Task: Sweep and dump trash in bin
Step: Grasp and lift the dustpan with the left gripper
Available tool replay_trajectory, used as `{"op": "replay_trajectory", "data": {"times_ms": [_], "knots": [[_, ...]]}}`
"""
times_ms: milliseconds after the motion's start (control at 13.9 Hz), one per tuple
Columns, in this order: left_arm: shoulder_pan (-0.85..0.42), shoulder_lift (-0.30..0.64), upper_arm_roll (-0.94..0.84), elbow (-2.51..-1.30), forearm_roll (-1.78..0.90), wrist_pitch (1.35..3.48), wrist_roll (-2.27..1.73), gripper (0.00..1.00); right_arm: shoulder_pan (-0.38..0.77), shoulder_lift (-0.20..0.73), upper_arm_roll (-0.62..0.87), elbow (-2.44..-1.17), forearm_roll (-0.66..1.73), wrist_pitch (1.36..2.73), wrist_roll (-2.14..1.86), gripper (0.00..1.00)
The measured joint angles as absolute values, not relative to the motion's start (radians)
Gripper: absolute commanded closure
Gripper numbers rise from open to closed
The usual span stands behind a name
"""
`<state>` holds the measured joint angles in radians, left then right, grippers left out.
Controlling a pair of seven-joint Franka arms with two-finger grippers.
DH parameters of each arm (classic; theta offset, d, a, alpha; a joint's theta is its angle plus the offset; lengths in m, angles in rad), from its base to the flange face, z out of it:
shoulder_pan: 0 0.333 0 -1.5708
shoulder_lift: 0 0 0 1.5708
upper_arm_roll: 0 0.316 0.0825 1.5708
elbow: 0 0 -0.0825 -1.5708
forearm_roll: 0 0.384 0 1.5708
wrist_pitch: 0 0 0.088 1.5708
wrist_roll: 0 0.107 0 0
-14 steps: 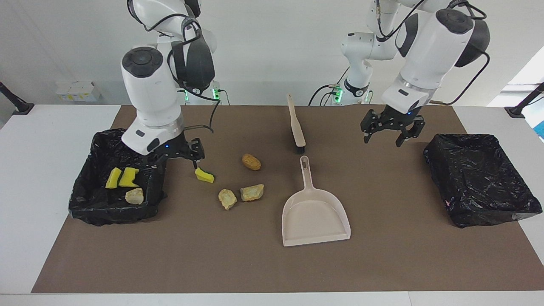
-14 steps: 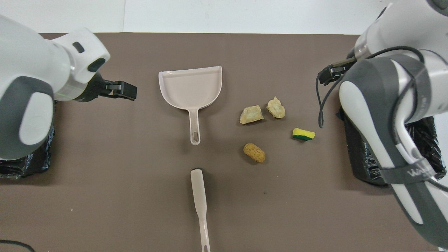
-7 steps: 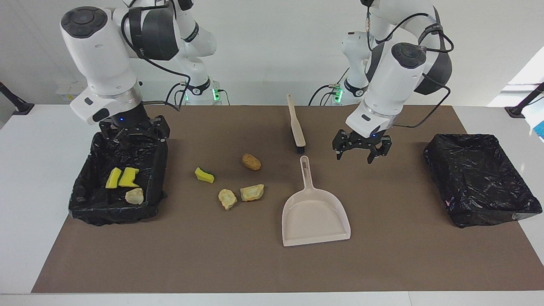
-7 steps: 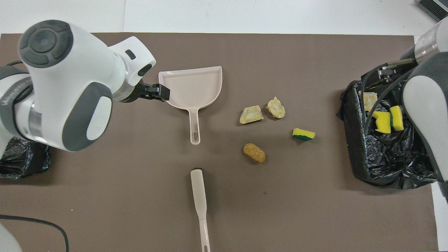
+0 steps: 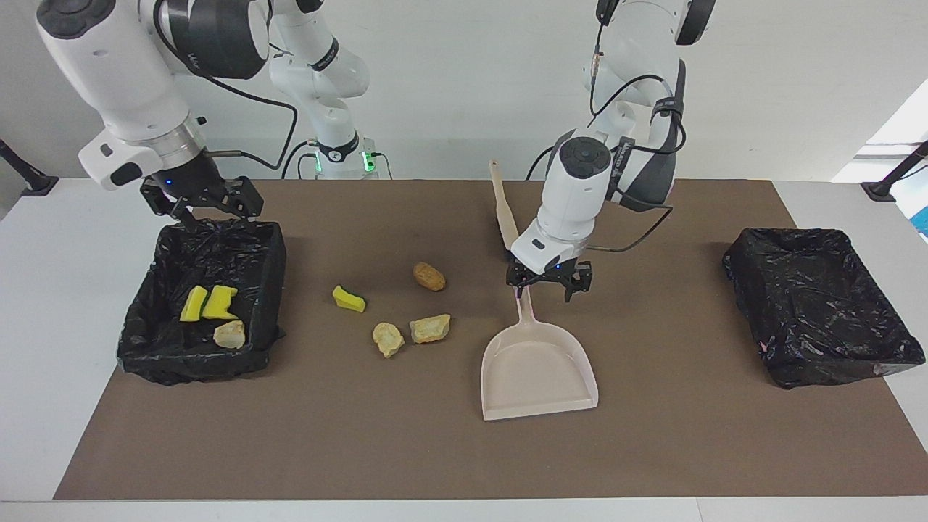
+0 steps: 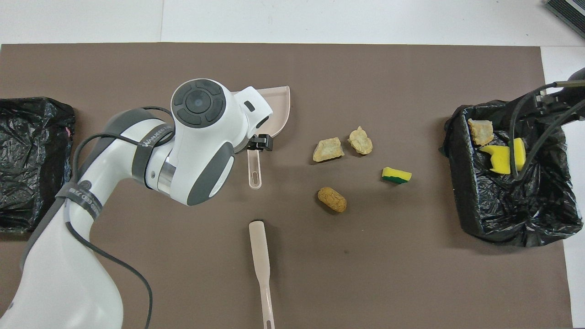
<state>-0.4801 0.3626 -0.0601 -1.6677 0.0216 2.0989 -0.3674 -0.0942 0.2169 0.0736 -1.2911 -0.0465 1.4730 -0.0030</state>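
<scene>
Trouble looms if the left gripper (image 5: 549, 284), jaws wide and empty over the dustpan (image 5: 538, 370) handle, clips it askew, while the right gripper (image 5: 201, 205), open and empty, waits above the bin (image 5: 270, 254) and loose trash (image 5: 410, 308) lies at three o'clock of the pan.

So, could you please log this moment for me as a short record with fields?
left gripper: open, low over the dustpan handle
right gripper: open, above the rim of the bin at the right arm's end
trash in that bin: two yellow sponge wedges, one pale lump
trash on mat: sponge wedge, brown oval lump, two pale lumps
brush: lying untouched, nearer the robots than the dustpan
second bin: at the left arm's end, no trash visible
</scene>
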Motion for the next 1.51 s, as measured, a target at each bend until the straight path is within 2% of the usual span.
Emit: {"op": "replay_trajectory", "data": {"times_ms": [215, 359, 503, 646, 862, 1005, 1293, 1508], "knots": [[-0.493, 0.364, -0.060, -1.739, 0.022, 2.161, -0.368, 0.00, -0.077, 0.164, 0.073, -1.351, -0.046, 1.452, -0.003, 0.00], [-0.502, 0.368, -0.061, -1.758, 0.022, 2.188, -0.371, 0.21, -0.077, 0.122, 0.069, -1.408, -0.046, 1.467, -0.003, 0.00], [-0.508, 0.373, -0.061, -1.764, 0.022, 2.211, -0.384, 0.53, -0.078, 0.077, 0.067, -1.482, -0.045, 1.520, -0.003, 0.00], [-0.508, 0.374, -0.059, -1.764, 0.022, 2.214, -0.386, 0.64, -0.078, 0.033, 0.066, -1.552, -0.045, 1.558, -0.003, 0.00], [-0.508, 0.374, -0.057, -1.768, 0.022, 2.212, -0.369, 0.71, -0.075, -0.002, 0.067, -1.594, -0.045, 1.567, -0.002, 0.00], [-0.507, 0.374, -0.057, -1.770, 0.022, 2.212, -0.343, 0.80, -0.075, -0.012, 0.066, -1.605, -0.045, 1.567, -0.002, 0.00], [-0.499, 0.372, -0.045, -1.770, 0.022, 2.205, -0.223, 0.83, -0.076, -0.014, 0.065, -1.609, -0.045, 1.567, -0.002, 0.00], [-0.436, 0.357, -0.034, -1.764, 0.023, 2.201, 0.031, 0.86, -0.076, -0.018, 0.065, -1.617, -0.045, 1.567, -0.002, 0.00]]}}
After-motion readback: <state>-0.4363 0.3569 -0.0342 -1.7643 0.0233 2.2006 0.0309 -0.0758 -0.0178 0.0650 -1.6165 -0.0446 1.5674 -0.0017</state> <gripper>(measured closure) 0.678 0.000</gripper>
